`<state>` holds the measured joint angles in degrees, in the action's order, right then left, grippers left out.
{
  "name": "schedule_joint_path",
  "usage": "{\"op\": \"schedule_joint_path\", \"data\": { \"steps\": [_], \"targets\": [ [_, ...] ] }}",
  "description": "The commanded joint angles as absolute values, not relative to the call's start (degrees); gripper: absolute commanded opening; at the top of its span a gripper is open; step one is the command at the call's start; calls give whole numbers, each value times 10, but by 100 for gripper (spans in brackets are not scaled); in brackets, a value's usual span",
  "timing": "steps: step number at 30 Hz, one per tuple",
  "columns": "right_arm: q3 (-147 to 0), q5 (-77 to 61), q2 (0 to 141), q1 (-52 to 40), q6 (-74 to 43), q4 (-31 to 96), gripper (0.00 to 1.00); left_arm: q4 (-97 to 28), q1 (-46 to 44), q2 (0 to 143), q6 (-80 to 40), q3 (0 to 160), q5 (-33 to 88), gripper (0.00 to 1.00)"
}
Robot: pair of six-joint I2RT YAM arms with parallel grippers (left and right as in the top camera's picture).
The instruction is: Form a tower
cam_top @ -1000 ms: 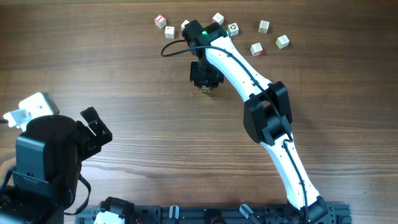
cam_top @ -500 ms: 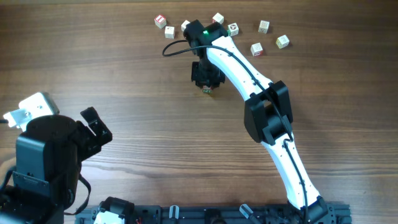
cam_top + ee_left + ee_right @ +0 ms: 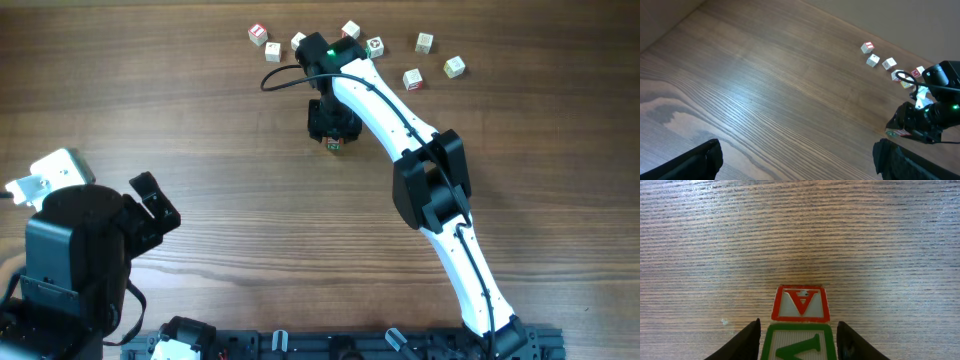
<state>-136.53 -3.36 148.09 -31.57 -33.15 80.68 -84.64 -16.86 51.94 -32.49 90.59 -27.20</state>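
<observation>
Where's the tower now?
In the overhead view the tower stands upper centre, under the right gripper, just below the loose cubes; the right wrist view shows it between its fingers.

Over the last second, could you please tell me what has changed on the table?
Nothing visibly moved. The right gripper still sits at the tower, its fingers flanking the green-printed cube; whether they grip it, I cannot tell. The left gripper stays open and away, and the loose cubes lie where they were.
</observation>
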Motion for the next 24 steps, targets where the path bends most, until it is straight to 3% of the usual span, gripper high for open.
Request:
{"op": "schedule_joint_path", "data": {
  "steps": [1,9,19,24],
  "targets": [
    [-1362,-26,1481,-313,-336,806,54,-845,-166,520,-335,906,-280,100],
    [-1370,-39,1480,-313,-336,810,79,-845,-166,520,-335,906,-280,100],
    [-1390,-47,1376,-311,-334,830,98,-845,-166,520,-335,906,-280,100],
    [-1390,-4,1237,-291,-334,827,99,-845,-166,520,-335,906,-280,100]
  ]
}}
